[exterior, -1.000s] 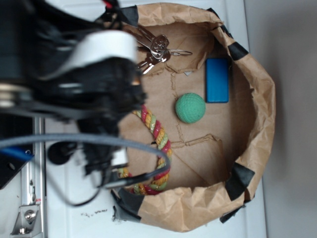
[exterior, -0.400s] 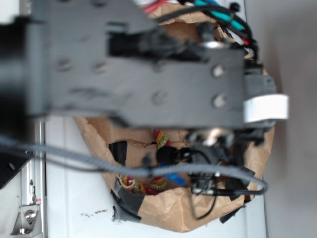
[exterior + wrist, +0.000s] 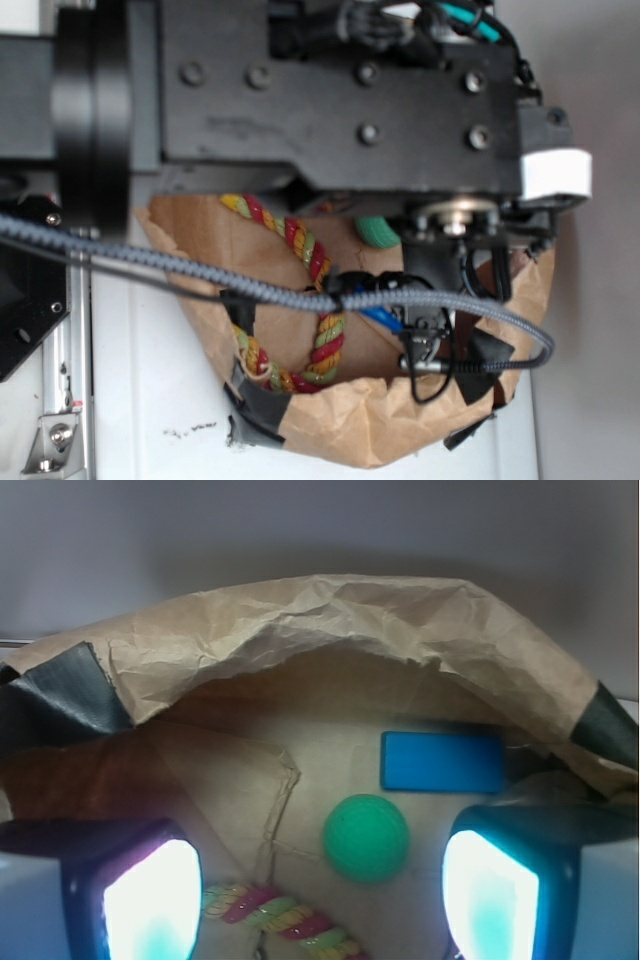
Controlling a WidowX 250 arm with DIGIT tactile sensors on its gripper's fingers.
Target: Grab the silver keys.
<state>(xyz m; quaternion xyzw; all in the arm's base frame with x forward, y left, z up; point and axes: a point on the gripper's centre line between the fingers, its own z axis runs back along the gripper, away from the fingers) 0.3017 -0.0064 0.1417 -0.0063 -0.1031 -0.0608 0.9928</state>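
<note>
One green ball [image 3: 366, 838], one blue block [image 3: 443, 761] and one striped rope ring [image 3: 285, 917] show in the wrist view, all lying on the floor of a crumpled brown paper bin [image 3: 330, 610] patched with black tape [image 3: 60, 695]. The ball sits between the two fingers of the tool [image 3: 320, 900], a little ahead of them; the block lies just beyond the ball and slightly toward the right finger; the rope ring crosses low between the fingers, cut off by the bottom edge. The fingers [image 3: 152, 905] stand wide apart with nothing between them, each pad glowing bright and blurred.

The silver keys cannot be seen in either view. In the exterior view the black arm [image 3: 330, 100] covers the upper half of the bin, the part where they would have to be, so their place relative to the tool cannot be told. Below the arm only a sliver of the ball, part of the rope ring, a grey braided cable [image 3: 180, 268] and the bin's lower rim on the white tabletop [image 3: 140, 400] show. The tool itself is buried among wires there and hard to make out.
</note>
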